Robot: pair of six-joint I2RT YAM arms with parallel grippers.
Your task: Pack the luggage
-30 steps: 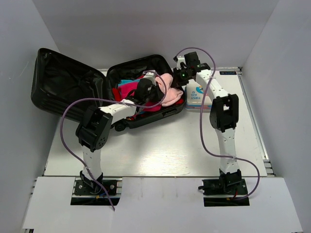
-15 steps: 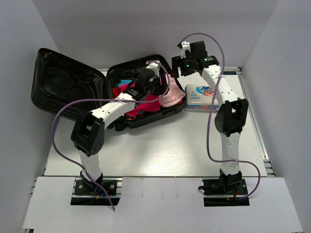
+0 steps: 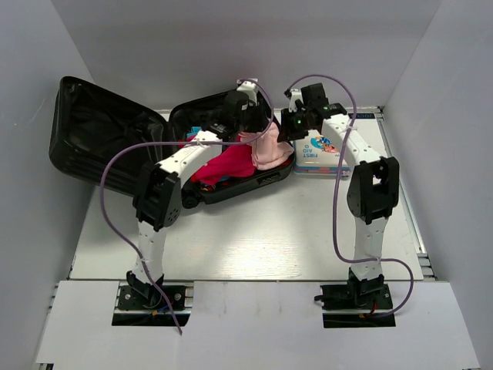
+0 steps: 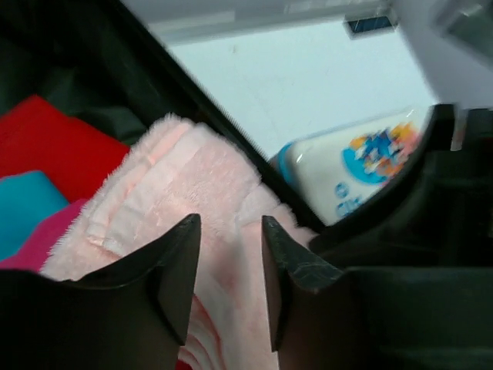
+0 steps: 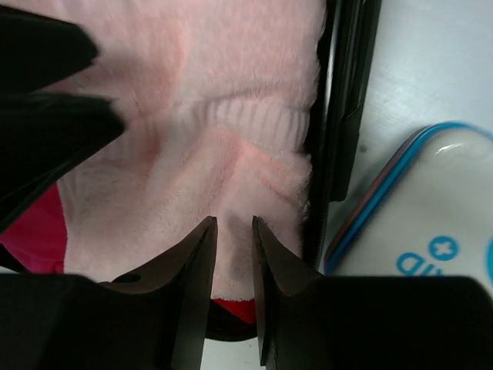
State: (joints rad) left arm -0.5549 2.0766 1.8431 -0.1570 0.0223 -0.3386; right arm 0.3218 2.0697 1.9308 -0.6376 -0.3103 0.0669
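The luggage [image 3: 100, 139] lies open, its lid leaning at the left and its base [image 3: 266, 181] full of clothes. A pink fleece garment [image 3: 269, 150] lies on top at the base's right side, over red cloth [image 3: 227, 163]. My left gripper [image 3: 250, 123] hangs over the pink fleece [image 4: 192, 169] with its jaws apart [image 4: 229, 231]. My right gripper [image 3: 289, 127] is at the fleece's right edge [image 5: 216, 116], by the suitcase rim [image 5: 347, 92], jaws slightly open above the fleece.
A white and blue first-aid tin [image 3: 320, 150] lies on the table just right of the suitcase, also in the wrist views [image 4: 354, 169] [image 5: 431, 216]. Teal cloth [image 4: 23, 200] lies deeper in the base. Grey walls stand on three sides.
My left gripper rose higher over the pink fleece. My right gripper rose and is still raised above the fleece's right edge.
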